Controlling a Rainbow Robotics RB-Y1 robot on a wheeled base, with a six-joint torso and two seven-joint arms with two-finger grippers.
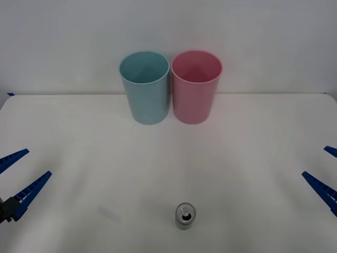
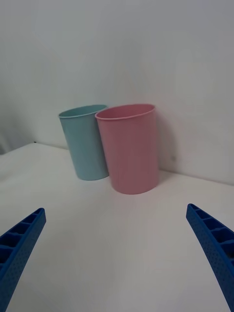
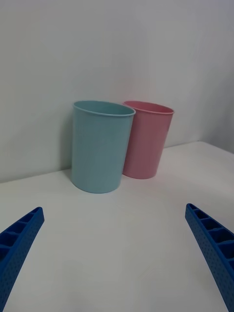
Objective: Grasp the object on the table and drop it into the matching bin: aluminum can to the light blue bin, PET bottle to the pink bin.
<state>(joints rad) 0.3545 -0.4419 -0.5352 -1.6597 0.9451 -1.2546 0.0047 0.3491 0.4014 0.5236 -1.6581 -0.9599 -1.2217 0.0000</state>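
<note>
On the white table [image 1: 79,137], the light blue bin [image 1: 145,87] and pink bin [image 1: 196,86] stand touching at the far edge, and the aluminum can [image 1: 185,215] stands upright near the front edge. The left gripper [image 1: 15,178] and right gripper [image 1: 326,171] hover at the side edges, both spread wide. I think the right one should descend squarely around the can's sides before closing.

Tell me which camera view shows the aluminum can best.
The front view: the aluminum can stands upright on the table, near edge, pull-tab top facing the camera. The two wrist views look toward the light blue bin and pink bin instead.

A bare lab-like test setup: plain white table [image 1: 79,137] against a blank white wall [image 1: 263,31].
</note>
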